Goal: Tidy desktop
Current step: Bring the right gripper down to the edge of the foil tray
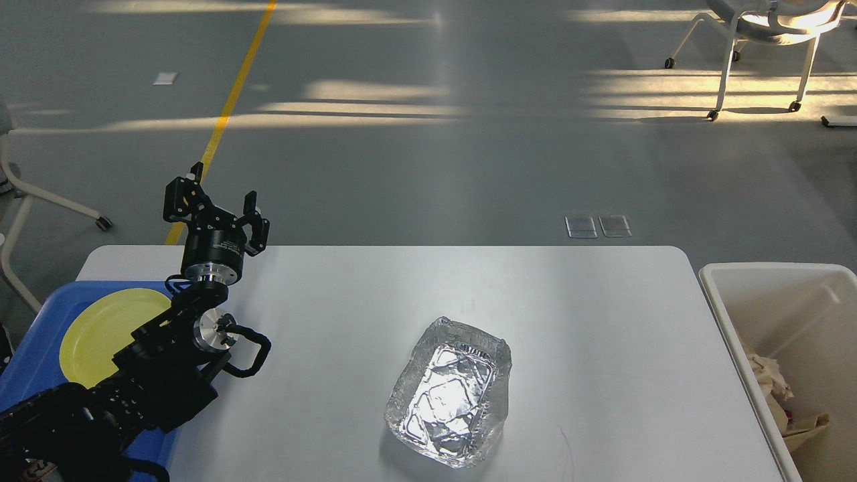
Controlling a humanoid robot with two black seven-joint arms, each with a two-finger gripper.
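Sharp, evenly lit view; sunlight streaks the floor [428, 107], foil tray [450, 391] glinting.

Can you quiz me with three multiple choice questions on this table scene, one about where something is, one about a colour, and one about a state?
1. Where does the foil container sit?
A. On the bare desktop, near the middle
B. On the blue tray
C. Inside the white bin

2. What colour is the plate on the blue tray?
A. Red
B. Yellow
C. Black

3. What state is the left pincer in?
A. Shut on the foil container
B. Shut on the plate
C. Open and holding nothing

Answers:
1. A, the foil container rests directly on the white tabletop, apart from the tray and from the white bin.
2. B, the round plate lying on the tray is pale yellow.
3. C, its fingers stand spread above the table's far left corner with nothing between them.
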